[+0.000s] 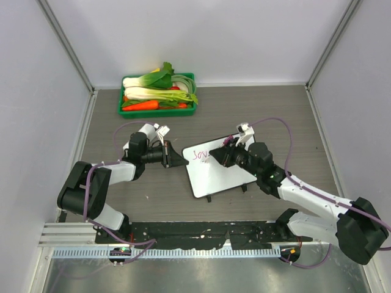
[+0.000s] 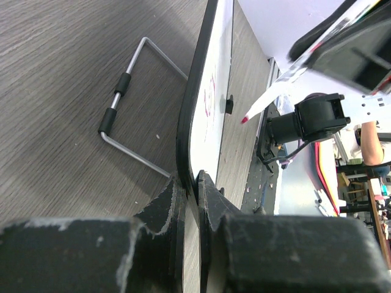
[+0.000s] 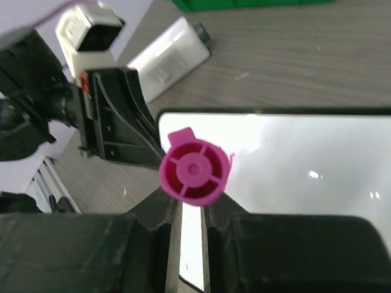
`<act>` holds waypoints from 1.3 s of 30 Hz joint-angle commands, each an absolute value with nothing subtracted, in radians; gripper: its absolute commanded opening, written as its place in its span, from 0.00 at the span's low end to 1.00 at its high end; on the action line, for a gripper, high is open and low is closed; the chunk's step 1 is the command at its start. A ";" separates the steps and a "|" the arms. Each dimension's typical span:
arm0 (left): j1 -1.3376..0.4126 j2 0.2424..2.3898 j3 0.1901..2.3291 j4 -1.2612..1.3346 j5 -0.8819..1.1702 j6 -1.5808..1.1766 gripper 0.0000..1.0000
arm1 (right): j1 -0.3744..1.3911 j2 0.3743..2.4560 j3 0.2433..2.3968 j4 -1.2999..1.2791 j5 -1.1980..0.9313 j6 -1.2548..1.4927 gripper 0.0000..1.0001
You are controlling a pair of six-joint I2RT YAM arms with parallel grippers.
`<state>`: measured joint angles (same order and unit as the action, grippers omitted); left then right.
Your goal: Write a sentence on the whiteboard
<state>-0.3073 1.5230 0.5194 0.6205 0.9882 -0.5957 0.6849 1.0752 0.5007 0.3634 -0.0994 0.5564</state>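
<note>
The whiteboard (image 1: 217, 174) stands tilted on a wire stand at the table's middle. Pink handwritten letters, the sentence (image 1: 200, 155), run along its upper left corner. My left gripper (image 1: 174, 154) is shut on the board's left edge. In the left wrist view its jaws (image 2: 190, 183) pinch the dark rim of the board (image 2: 204, 79), and the letters (image 2: 211, 91) show faintly. My right gripper (image 1: 225, 154) is shut on a pink marker (image 3: 194, 174) and holds it over the board (image 3: 293, 165) near the writing. The marker's tip (image 2: 244, 119) is just off the board's surface.
A green tray (image 1: 157, 113) of vegetables stands at the back, left of centre. The board's wire stand (image 2: 125, 119) rests on the wood table behind it. Grey walls close in the left, right and back. A black rail runs along the near edge.
</note>
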 commanded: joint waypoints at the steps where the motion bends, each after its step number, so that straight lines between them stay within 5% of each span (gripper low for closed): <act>1: -0.318 1.540 0.509 0.589 0.979 -0.534 0.00 | 0.660 1.020 0.589 0.368 -0.083 0.549 0.01; 39: -0.318 1.542 0.511 0.595 0.983 -0.538 0.00 | 0.624 1.092 0.551 0.322 0.106 0.454 0.02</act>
<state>-0.3073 1.5230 0.5194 0.6201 0.9874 -0.5976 0.6262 1.1000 0.5762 0.3149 0.0807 0.4732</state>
